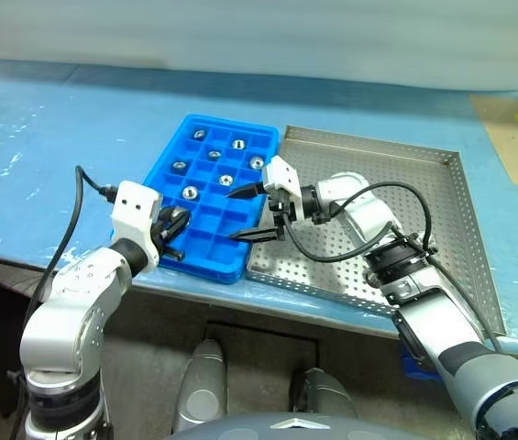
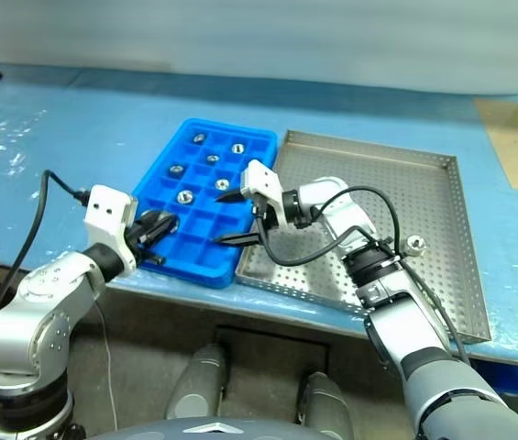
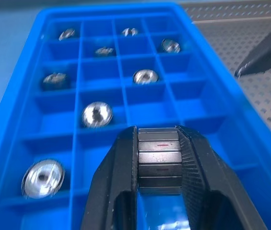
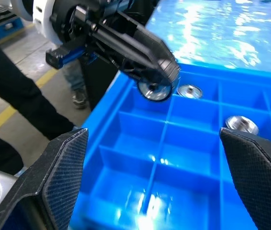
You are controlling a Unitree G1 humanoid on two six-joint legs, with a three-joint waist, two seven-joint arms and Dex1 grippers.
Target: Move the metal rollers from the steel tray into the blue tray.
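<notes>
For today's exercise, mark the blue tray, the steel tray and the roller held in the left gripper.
blue tray (image 1: pixel 205 120): left eye view, far rim.
steel tray (image 1: pixel 442 215): left eye view, bare floor.
roller (image 3: pixel 158 160): left wrist view, its side.

A blue table (image 1: pixel 75 137) (glossy film) and a person's dark legs (image 4: pixel 10 96).

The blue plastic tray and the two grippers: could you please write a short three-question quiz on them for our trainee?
1. True or false: the left gripper is shut on a small shiny metal roller.
2. The right gripper is: A) open and empty; B) shut on a roller; C) gripping a tray rim.
3. Fill in: the large perforated steel tray lies on the robot's ____ of the bright blue plastic grid tray.
Key: 1 true; 2 A; 3 right.
</notes>
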